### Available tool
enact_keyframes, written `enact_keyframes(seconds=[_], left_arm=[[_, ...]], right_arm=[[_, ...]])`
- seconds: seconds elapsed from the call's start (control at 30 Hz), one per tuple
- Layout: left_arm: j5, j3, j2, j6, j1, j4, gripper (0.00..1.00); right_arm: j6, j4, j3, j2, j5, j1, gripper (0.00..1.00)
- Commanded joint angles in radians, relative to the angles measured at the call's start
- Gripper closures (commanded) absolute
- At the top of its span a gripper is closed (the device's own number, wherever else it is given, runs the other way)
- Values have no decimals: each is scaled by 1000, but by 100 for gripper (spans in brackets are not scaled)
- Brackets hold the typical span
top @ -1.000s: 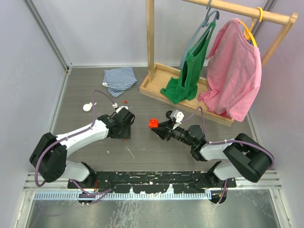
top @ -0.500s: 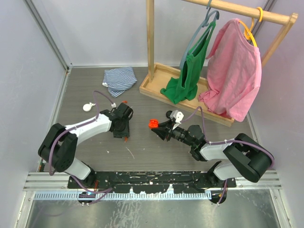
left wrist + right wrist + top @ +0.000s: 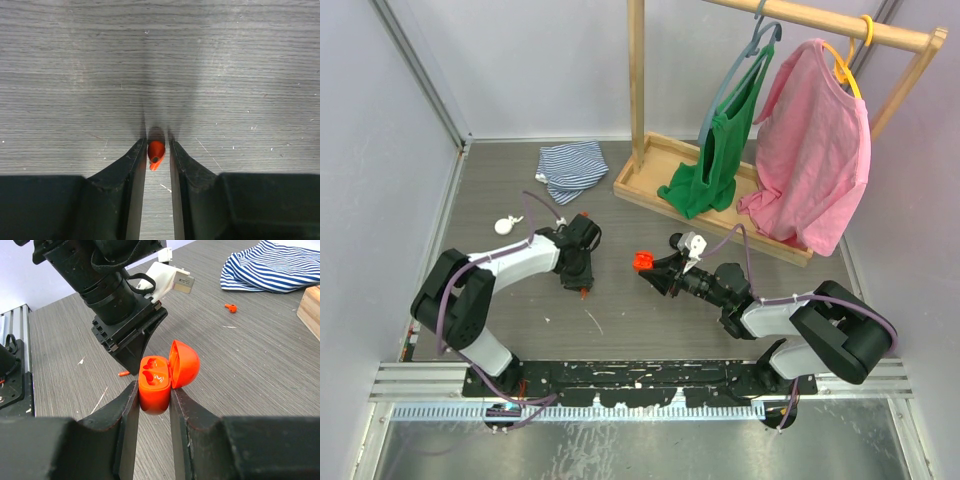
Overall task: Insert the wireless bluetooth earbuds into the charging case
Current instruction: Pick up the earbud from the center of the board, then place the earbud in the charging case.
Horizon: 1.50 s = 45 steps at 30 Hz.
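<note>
My left gripper (image 3: 157, 150) points straight down at the table, its jaws nearly together around a tiny orange earbud (image 3: 156, 154) lying between the tips. A thin sliver of space still shows beside the bud. From above, this gripper (image 3: 582, 286) stands left of centre, with the earbud (image 3: 584, 293) at its tips. My right gripper (image 3: 152, 392) is shut on the orange charging case (image 3: 154, 385). The case's lid is hinged open and both sockets show. It is held well above the table (image 3: 642, 260). A second orange earbud (image 3: 230, 307) lies loose farther back (image 3: 582, 214).
A striped cloth (image 3: 572, 165) lies at the back left, and a small white item (image 3: 504, 224) sits behind my left arm. The wooden rack base (image 3: 650, 170), with a green top (image 3: 715, 160) and a pink shirt (image 3: 815, 150) hanging above it, fills the back right.
The left jaws have narrowed around the orange earbud, and the left arm's elbow has drawn in toward the gripper. The right arm and the case have not moved.
</note>
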Motion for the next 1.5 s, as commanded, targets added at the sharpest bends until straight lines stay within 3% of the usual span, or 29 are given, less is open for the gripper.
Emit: enact_keyframes(seconds=[0.0,0.33,0.73,1.07,1.47], left_arm=[[19,23,17,5,5,20,75],[33,18,-16,-8,5,15,87],[60,-30,-270,-30,4,122,92],[140,-137,-511,-34,-6,385,94],[263,-238,-646,-59,-28,721,94]], right_arm=[[-12,43,37,-14,-6,5,99],[-14,39,36,-17,-8,5,99],[-15,67,26,-16,-13,6,99],[-11,118,14,-11,-33,12,99],[-1,191,6,-22,-16,27,99]])
